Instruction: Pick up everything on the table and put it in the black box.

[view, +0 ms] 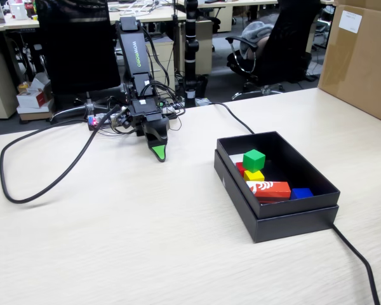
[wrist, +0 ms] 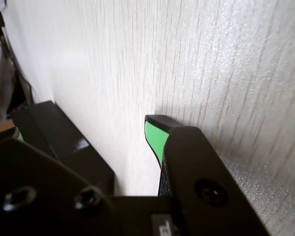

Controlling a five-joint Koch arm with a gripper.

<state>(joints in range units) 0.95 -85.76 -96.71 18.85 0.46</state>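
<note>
Altogether four cubes (view: 254, 166) in black box (view: 305, 173)

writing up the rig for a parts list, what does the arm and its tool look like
The arm is black, built from boxy plastic segments, with green lettering running up its upright link. Loose black wires bundle around the wrist, and a thick black cable trails from the base across the table. The tool is black with a pointed finger faced in bright green; a screw head shows in the wrist view.
</note>
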